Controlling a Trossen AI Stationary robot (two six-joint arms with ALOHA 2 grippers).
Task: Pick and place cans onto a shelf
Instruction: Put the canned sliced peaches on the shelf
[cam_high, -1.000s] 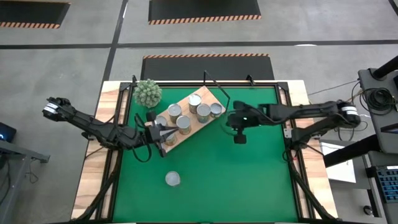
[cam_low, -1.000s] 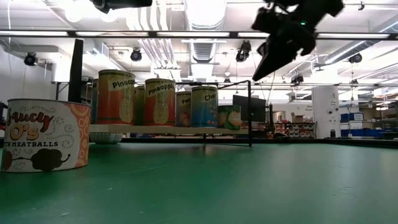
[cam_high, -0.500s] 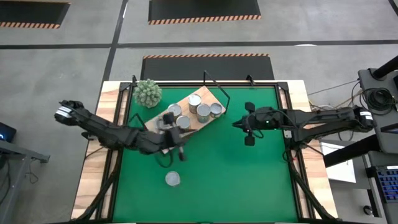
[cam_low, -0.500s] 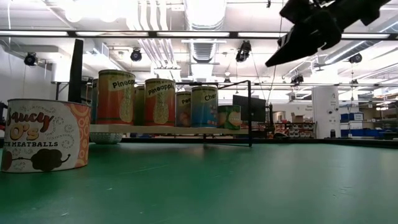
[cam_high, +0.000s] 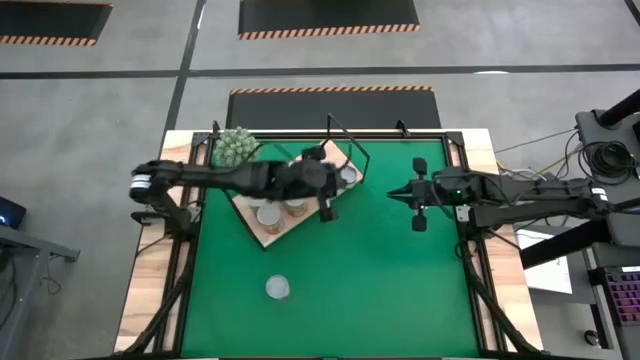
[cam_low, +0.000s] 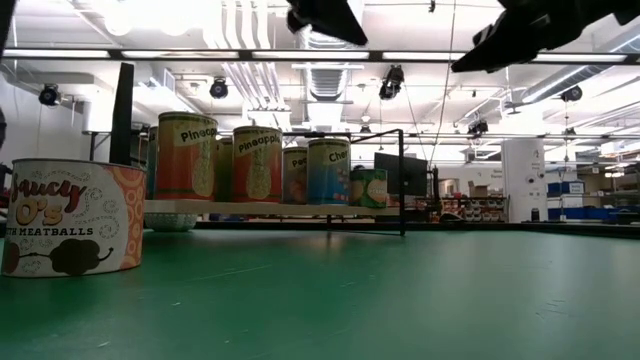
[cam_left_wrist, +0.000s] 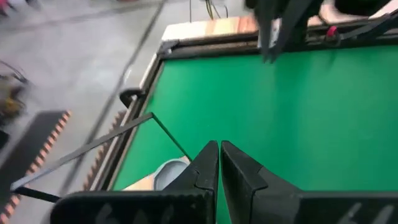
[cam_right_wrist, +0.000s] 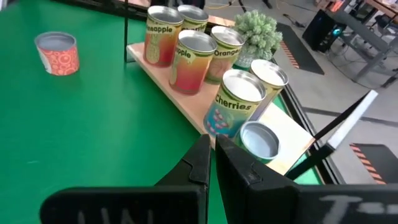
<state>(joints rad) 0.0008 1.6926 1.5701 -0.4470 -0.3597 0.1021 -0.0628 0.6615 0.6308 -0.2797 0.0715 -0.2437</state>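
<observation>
While the left arm stretches over the shelf (cam_high: 290, 195) and hides part of its pale wood-grain board and several shiny-topped cans (cam_right_wrist: 186, 59), the left gripper (cam_left_wrist: 219, 163) hangs above it with fingers pressed together on nothing. One round can (cam_high: 277, 288) stands alone on the green mat (cam_high: 370, 280). Off to the side, the right gripper (cam_right_wrist: 212, 157) is likewise pinched shut and empty.

Left gripper (cam_high: 327, 212) now over shelf (cam_high: 262, 227); right gripper (cam_high: 418, 222) farther right.
</observation>
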